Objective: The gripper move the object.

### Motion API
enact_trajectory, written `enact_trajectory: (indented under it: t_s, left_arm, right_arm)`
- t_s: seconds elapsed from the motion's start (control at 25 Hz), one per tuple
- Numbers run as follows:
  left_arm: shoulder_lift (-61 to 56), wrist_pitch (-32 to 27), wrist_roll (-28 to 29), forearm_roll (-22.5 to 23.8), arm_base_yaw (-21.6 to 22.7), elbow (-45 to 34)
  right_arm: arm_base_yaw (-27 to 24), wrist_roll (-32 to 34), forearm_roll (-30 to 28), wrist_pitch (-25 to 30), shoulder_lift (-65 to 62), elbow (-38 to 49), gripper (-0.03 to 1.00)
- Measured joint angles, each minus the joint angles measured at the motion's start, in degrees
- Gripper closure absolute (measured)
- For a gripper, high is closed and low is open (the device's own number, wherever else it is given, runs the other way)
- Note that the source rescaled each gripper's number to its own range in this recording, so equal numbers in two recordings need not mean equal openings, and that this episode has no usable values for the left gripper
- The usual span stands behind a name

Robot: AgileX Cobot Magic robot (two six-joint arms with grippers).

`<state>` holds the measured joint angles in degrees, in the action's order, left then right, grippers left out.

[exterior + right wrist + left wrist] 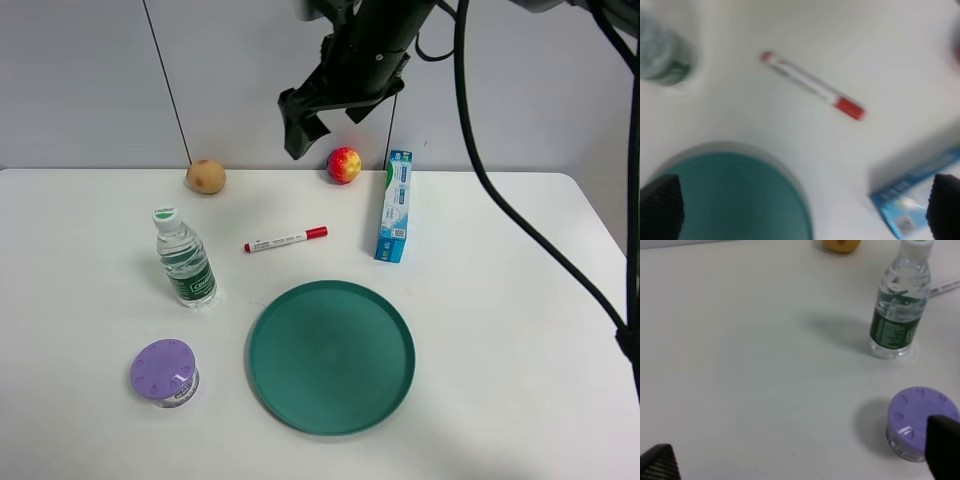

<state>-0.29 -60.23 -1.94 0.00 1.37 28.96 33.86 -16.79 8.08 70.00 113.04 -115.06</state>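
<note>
The object, a small round jar (165,372) with a lavender dotted lid, stands at the table's front left, left of the teal plate (331,356). In the left wrist view the jar (915,420) sits just beside one fingertip (942,447). My left gripper (800,460) is open and empty, its jaws wide apart; it does not show in the exterior view. My right gripper (303,125), a black claw, hangs high over the back of the table. It is open and empty in the right wrist view (802,210).
A green-capped water bottle (185,260) stands behind the jar. A red-capped marker (286,239), a blue toothpaste box (396,205), a red-yellow fruit (344,165) and a potato (206,176) lie farther back. Black cables (520,220) hang at the right.
</note>
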Motion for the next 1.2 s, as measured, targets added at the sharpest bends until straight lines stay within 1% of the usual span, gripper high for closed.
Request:
enact_trajectory:
  t_s: [0.32, 0.52, 0.64, 0.84, 0.96, 1.2]
  left_arm:
    - [0.0, 0.0, 0.0, 0.0, 0.0, 0.0]
    - [0.0, 0.0, 0.0, 0.0, 0.0, 0.0]
    - [0.0, 0.0, 0.0, 0.0, 0.0, 0.0]
    - [0.0, 0.0, 0.0, 0.0, 0.0, 0.0]
    - [0.0, 0.0, 0.0, 0.0, 0.0, 0.0]
    - [0.0, 0.0, 0.0, 0.0, 0.0, 0.0]
  right_arm:
    - [-11.9, 1.5, -3.0, 0.0, -0.1, 0.0, 0.04]
    - [-17.0, 3.8, -5.1, -0.1, -0.7, 1.4, 0.04]
    - [-18.9, 4.1, -5.5, -0.1, -2.4, 6.8, 0.04]
    - [-23.0, 4.1, -5.4, -0.1, -7.8, 19.9, 0.04]
    - [-27.1, 4.1, -5.4, -0.1, -13.9, 27.5, 0.04]
    - [-36.1, 4.1, -6.8, -0.1, -28.2, 40.0, 0.04]
